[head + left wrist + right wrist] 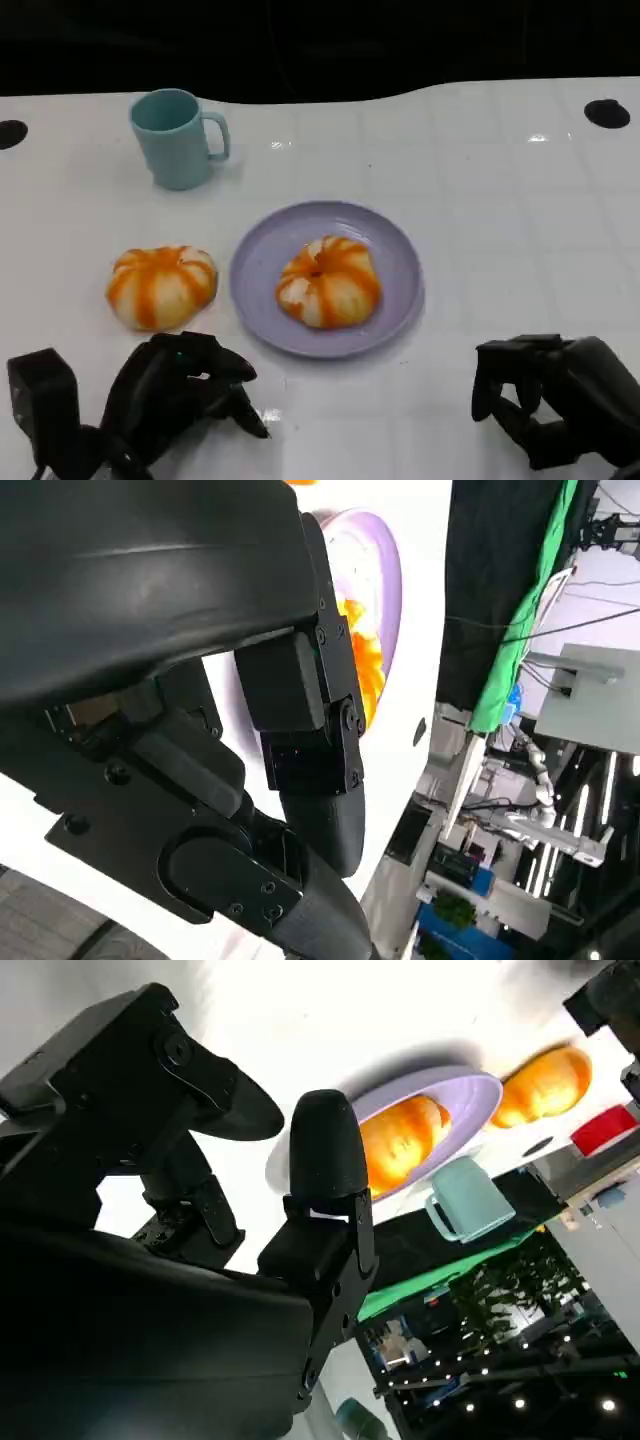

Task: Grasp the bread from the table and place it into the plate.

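Bread (161,287) sits on the table (520,230) at nine o'clock of the plate (400,262), where a second bun (329,281) lies. Left hand (180,395) and right hand (550,395) hover near, fingers curled, holding nothing.

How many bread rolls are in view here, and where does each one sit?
2. One bread roll lies on the purple plate; the other bread roll sits on the white table, left of the plate, near the left robot hand.

white table (520,220), mug (178,138), plate (395,262), bread (161,286)
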Motion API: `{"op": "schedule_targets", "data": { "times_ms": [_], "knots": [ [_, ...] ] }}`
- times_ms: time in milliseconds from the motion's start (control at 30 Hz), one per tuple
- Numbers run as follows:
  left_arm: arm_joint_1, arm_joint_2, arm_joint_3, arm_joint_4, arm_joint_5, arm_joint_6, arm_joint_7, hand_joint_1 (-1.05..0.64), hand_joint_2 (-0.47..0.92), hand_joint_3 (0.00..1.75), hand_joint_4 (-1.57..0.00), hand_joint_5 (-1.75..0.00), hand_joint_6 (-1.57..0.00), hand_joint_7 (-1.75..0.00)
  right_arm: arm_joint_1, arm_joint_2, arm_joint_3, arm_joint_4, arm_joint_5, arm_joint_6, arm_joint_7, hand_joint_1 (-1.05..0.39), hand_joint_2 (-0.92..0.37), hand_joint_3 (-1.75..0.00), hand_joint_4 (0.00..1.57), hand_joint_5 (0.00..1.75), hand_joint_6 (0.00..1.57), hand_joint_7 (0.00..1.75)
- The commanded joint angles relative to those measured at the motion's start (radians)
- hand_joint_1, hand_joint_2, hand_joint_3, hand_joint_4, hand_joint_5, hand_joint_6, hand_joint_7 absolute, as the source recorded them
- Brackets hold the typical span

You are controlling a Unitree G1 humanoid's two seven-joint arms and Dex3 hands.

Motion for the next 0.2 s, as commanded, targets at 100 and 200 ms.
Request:
{"op": "schedule_targets", "data": {
  "times_ms": [100, 200],
  "knots": [
    [-0.004, 0.018, 0.007, 0.008, 0.000, -0.004, -0.009, -1.05, 0.71, 0.00, -1.57, -0.59, -1.57, -0.20, -0.011, -0.011, 0.002, 0.023, -0.006, -0.010, -0.029, -0.12, -0.34, -1.25, 0.90, 1.75, 0.81, 1.40],
    [-0.003, 0.016, 0.010, 0.004, -0.006, 0.000, -0.011, -1.05, 0.71, 0.00, -1.57, -0.59, -1.57, -0.20, -0.009, -0.013, 0.003, 0.023, -0.005, -0.014, -0.031, -0.12, -0.34, -1.24, 0.89, 1.75, 0.83, 1.35]
  ]
}}
